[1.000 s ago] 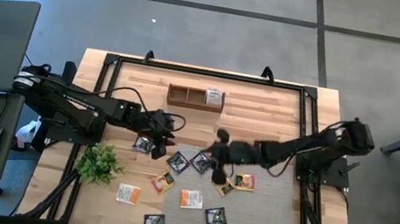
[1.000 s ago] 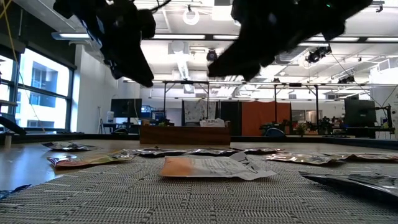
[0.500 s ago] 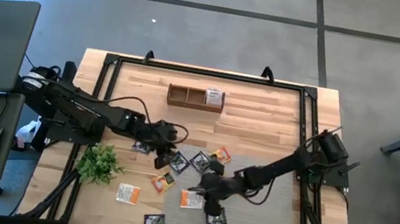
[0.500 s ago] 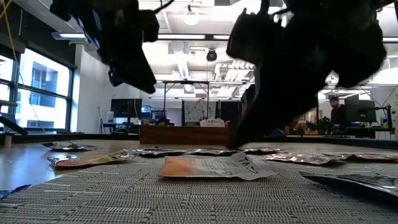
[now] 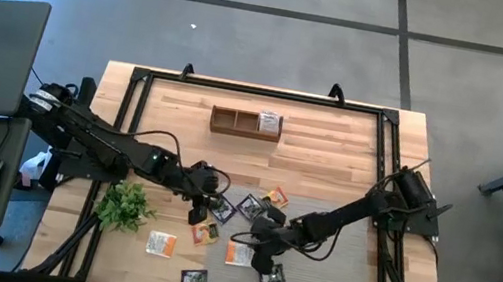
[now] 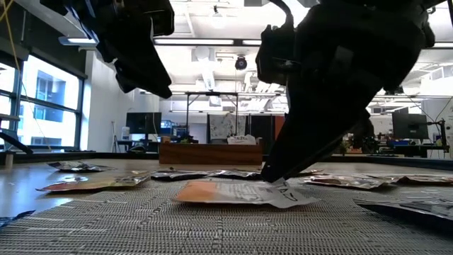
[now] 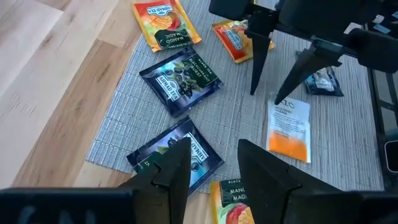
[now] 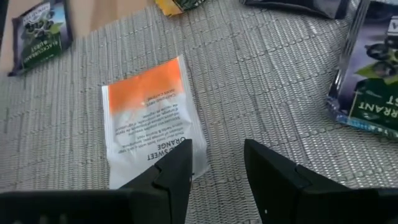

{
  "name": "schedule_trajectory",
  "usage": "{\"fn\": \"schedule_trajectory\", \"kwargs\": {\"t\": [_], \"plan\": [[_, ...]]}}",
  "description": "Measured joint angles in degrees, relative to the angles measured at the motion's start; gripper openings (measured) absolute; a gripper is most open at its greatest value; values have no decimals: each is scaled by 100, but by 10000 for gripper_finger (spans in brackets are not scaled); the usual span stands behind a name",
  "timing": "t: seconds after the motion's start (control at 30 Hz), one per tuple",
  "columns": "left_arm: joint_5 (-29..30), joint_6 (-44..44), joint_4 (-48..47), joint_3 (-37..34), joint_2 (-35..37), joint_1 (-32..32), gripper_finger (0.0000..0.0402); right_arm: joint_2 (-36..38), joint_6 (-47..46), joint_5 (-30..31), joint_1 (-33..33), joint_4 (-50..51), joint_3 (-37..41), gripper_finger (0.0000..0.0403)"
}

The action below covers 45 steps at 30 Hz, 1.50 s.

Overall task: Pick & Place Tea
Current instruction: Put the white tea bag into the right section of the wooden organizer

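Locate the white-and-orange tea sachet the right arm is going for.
High view: the white-and-orange sachet lies on the grey mat, front centre, directly beside the right gripper, whose open jaws stand over its white end.

A pale wooden surface is carrying a grey woven mat, a brown divided box, a green plant and scattered tea sachets.

From above, the right claw covers part of the white-and-orange sachet, and the print on every sachet is too small to read. At counter height, both arms are cut off by the top edge. In the right wrist view, the dark sachet runs off the picture's edge. The wooden box holds something too small to identify.
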<state>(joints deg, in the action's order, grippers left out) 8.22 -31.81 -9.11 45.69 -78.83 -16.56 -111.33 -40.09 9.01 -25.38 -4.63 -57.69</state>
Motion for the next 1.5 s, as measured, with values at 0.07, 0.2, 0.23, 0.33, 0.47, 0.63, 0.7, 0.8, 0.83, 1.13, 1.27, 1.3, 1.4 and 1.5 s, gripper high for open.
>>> {"fn": "schedule_trajectory", "kwargs": {"t": [0.07,0.2,0.23,0.33,0.47,0.63,0.7,0.8,0.83,1.13,1.27,1.3,1.4,1.5], "plan": [[24,0,1,0,0,0,131,0,19,-105,6,-23,0,142],[34,0,1,0,0,2,131,0,348,-155,-25,-6,0,142],[34,0,1,0,0,2,131,0,481,-139,-48,-2,0,142],[39,-1,0,0,0,2,131,0,777,-61,-107,-17,41,139],[47,-2,-2,0,0,2,131,6,821,-34,-112,-61,158,111],[48,-19,-181,0,0,2,131,9,850,-4,-108,-204,221,27],[47,-37,-275,0,0,4,131,13,1114,-110,-106,-329,234,8],[47,-37,-325,0,0,4,131,165,1441,-186,-93,-279,245,17],[47,-37,-329,0,6,4,131,260,1536,-186,-71,-250,247,17],[473,54,-1303,613,50,4,131,1440,3397,985,460,318,234,2],[896,192,-1991,946,52,5,131,1734,5123,2522,984,524,225,3],[983,199,-2208,1039,52,7,131,1756,5686,2840,1141,517,225,2],[1094,201,-2852,1304,55,7,131,1764,7305,3216,1740,211,225,2],[1151,199,-3342,1512,56,7,131,1741,8528,3050,2435,64,225,1]]}}
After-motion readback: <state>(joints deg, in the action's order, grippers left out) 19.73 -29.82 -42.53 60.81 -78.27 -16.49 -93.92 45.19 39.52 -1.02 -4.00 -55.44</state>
